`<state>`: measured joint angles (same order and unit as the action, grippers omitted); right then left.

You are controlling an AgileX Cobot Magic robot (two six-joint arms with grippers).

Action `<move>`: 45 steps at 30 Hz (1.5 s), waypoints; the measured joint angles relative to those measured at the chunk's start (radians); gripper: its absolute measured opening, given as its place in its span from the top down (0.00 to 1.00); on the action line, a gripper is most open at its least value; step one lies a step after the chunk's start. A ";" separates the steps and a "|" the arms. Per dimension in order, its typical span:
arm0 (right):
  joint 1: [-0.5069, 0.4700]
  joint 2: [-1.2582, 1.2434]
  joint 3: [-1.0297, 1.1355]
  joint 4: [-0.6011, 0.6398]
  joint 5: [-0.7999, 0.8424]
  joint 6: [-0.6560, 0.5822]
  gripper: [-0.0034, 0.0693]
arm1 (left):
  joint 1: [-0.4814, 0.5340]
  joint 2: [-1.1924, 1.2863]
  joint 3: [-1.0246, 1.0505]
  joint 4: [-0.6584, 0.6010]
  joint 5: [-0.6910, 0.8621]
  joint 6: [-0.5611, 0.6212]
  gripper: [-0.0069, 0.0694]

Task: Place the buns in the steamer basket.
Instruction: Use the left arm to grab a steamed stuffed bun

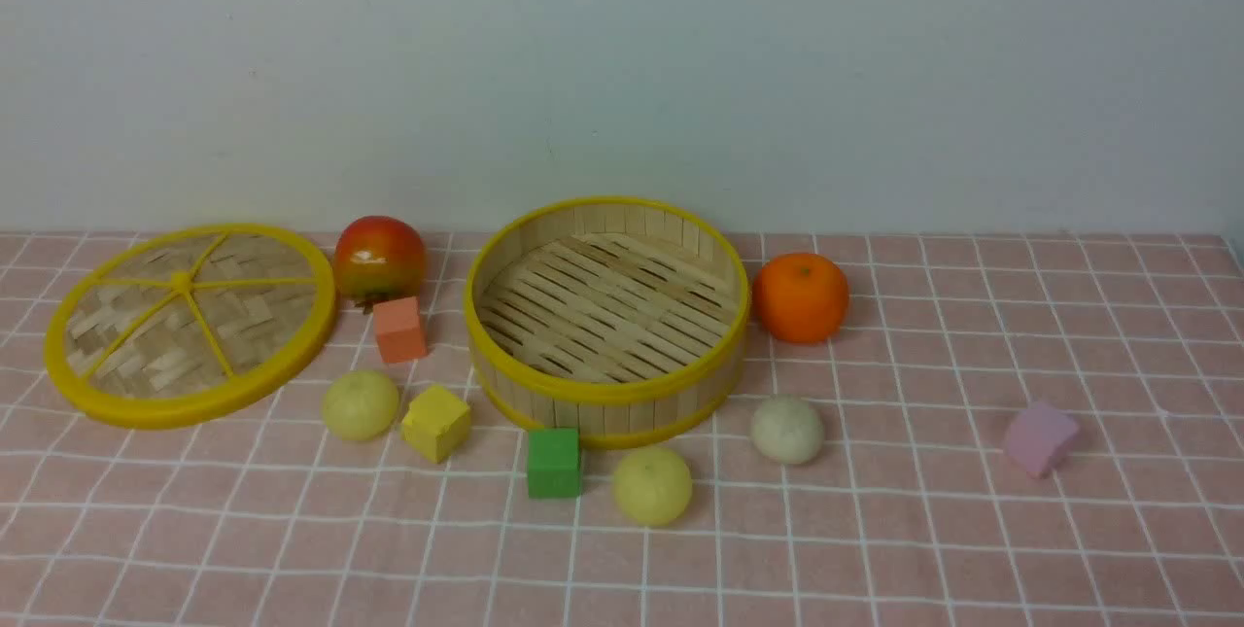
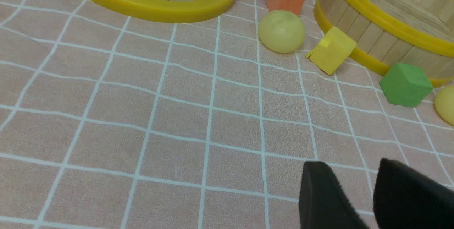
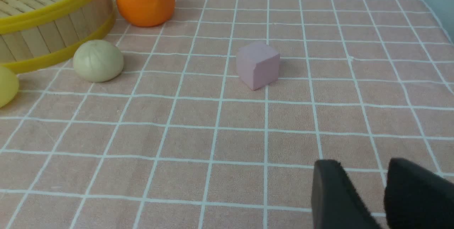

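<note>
tabletop: pink cloth, white grid.

basket: upright, mid-scene, near the back wall. slatted floor bare.

buns: all three lie on the cloth, outside the basket.
- left bun: pale yellow, off the basket's left front, just beside the yellow cube, apart from the basket wall.
- front bun: pale yellow, in front of the basket, just right of the green cube. the cube sits at the basket's foot; cannot tell if it touches.
- white bun: off-white, off the basket's right front, near the wall but apart from it.

others:
- disc: woven, yellow rim and spokes, lying far left.
- red fruit: between disc and basket, with the salmon cube just in front of it.
- orange: just right of the basket, behind the white bun.
- pink cube: alone, well to the right.

left end effector: seen in its wrist view only, over bare cloth. two dark fingers parted, nothing between them. left bun and yellow cube lie well ahead of it.

right end effector: seen in its wrist view only, over bare cloth. fingers parted, empty. pink cube ahead; white bun further off, beside the basket.
</note>
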<state>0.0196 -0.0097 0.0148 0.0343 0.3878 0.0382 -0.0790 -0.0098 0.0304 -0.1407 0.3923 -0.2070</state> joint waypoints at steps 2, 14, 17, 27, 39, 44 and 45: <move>0.000 0.000 0.000 0.000 0.000 0.000 0.62 | 0.000 0.000 0.000 0.000 0.000 0.000 0.60; 0.000 0.000 0.000 0.000 0.000 0.000 0.62 | 0.000 0.000 0.000 0.000 0.000 0.000 0.60; 0.000 0.000 0.000 0.000 0.000 0.000 0.62 | 0.000 0.000 0.000 0.000 0.000 0.000 0.60; 0.000 0.000 0.000 0.000 0.000 0.000 0.62 | 0.000 0.000 0.000 0.000 0.000 0.000 0.60; 0.000 0.000 0.000 0.000 0.000 0.000 0.62 | 0.000 0.000 0.000 -0.220 -0.111 -0.092 0.60; 0.000 0.000 0.000 0.000 0.000 0.000 0.62 | 0.000 0.000 0.000 -0.514 -0.205 -0.192 0.60; 0.000 0.000 0.000 0.000 0.000 0.000 0.62 | 0.000 0.000 0.000 -0.514 -0.209 -0.192 0.60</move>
<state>0.0196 -0.0097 0.0148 0.0343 0.3878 0.0382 -0.0790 -0.0098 0.0304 -0.6549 0.1832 -0.3986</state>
